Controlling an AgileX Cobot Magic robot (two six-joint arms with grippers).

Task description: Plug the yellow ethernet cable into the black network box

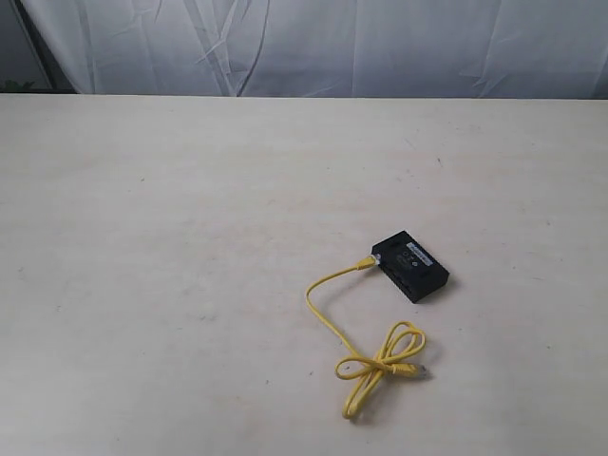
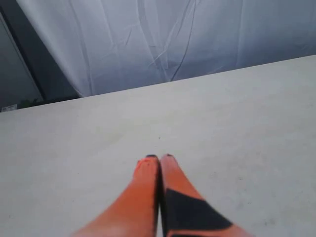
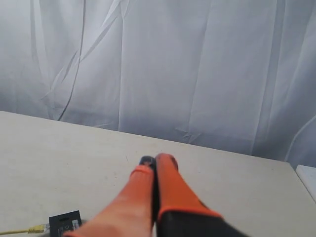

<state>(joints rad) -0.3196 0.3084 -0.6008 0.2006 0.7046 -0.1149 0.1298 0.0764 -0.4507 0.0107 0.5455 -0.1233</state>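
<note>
The black network box [image 1: 410, 265] lies flat on the pale table, right of centre in the exterior view. One end of the yellow ethernet cable [image 1: 328, 313] meets the box's left side at a plug [image 1: 366, 261]; whether it is seated I cannot tell. The cable curves down to a tied loop [image 1: 383, 366] with the free plug beside it. The right wrist view catches the box [image 3: 65, 223] and that plug [image 3: 35, 229] at its edge. My left gripper [image 2: 159, 158] is shut on nothing above bare table. My right gripper [image 3: 155, 160] is shut and empty too. Neither arm shows in the exterior view.
A white curtain [image 1: 313, 43] hangs behind the table's far edge [image 1: 304, 96]. A dark gap [image 2: 19, 84] shows beside the curtain in the left wrist view. The table's right corner [image 3: 291, 165] appears in the right wrist view.
</note>
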